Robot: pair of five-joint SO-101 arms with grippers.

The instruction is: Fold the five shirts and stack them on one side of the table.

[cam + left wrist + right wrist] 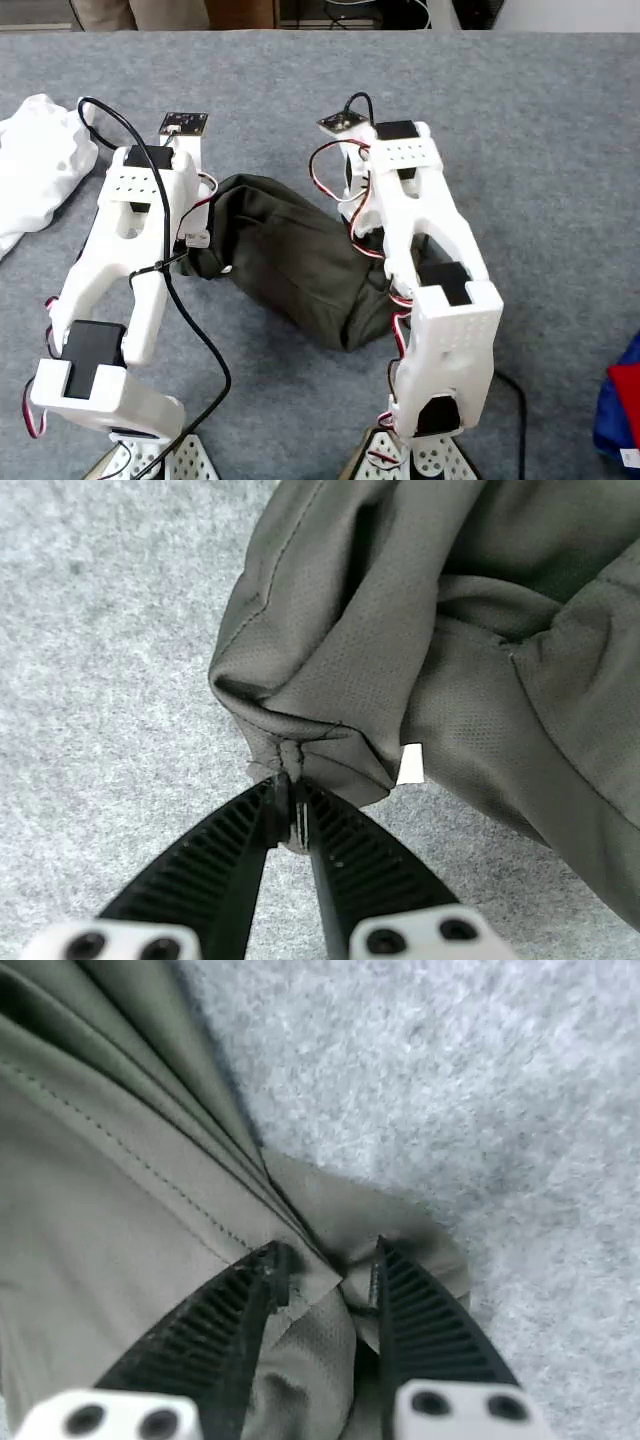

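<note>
Looking at one olive shirt [300,265] slumped in a heap around the middle of the grey surface [540,130], right between the two arms. Nowhere near folded yet, judging by the lump. Also spotting a white shirt [40,165] crumpled at the far left edge and a blue and red shirt [622,400] poking in at the right edge. Both well apart from the heap, neither folded.

Got the left gripper [290,802] pinched fully shut on a tiny nub of hem at a corner of the olive shirt, just beside a small white tag [410,765]. Got the right gripper [330,1260] part open at a fat wad of gathered pleats at the other end, not gripping yet.

Handling-wise: looks like thin, fine-meshed sporty fabric, so probably very light, totally floppy and a bit slick. Won't hold any shape, will sag and drape wherever unsupported, and could slide out of that skimpy left pinch under a hard tug. No worry about breaking anything though.

Best bet for a hold, as a guess: go for seams, hems and corners, more bite there than on a single smooth layer. Grab two matching corners well apart, pull gently taut to flatten, then lay down on the surface before any fold. Avoid mid-panel wads like the right one, tends to drag several layers along and leave wrinkles.
</note>
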